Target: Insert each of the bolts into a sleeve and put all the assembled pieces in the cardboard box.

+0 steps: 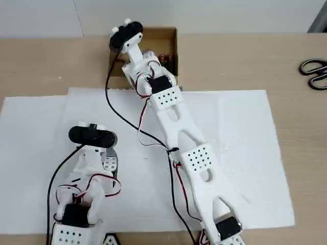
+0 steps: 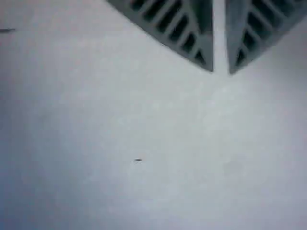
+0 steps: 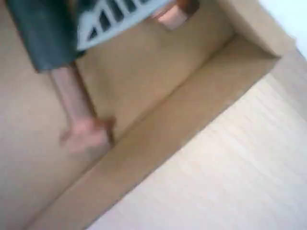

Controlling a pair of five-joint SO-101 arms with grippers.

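A: How are the jaws of the left gripper (image 2: 220,71) seen?

B: All but pressed together. Only a thin slit is shown between the grey fingers (image 2: 192,33), and nothing is pinched. The gripper is held low over the white paper (image 2: 144,143), above the sheet's near left part in the high view.

A: And the right gripper (image 1: 148,55)?

B: It is pictured down inside the box (image 3: 158,134), at the far side of the table (image 3: 230,182). Whether its jaws are spread or clamped cannot be told.

A: Where is the assembled piece found?

B: In the box. A dark sleeve (image 3: 45,38) is seen right beside that gripper, tilted, with a copper-coloured bolt (image 3: 76,105) projecting from its lower end. The bolt's head is shown down at the box floor, close to a side wall. Whether the floor is touched cannot be made out.

A: Is anything else seen in the box?

B: More copper-coloured pieces (image 1: 166,58) are glimpsed against its right wall in the high view, partly hidden by the arm.

A: And around it?

B: The paper is spread over the wooden table, with the box stood at its far edge. Scissors (image 1: 314,71) are seen lying at the table's right edge, well apart from both arms.
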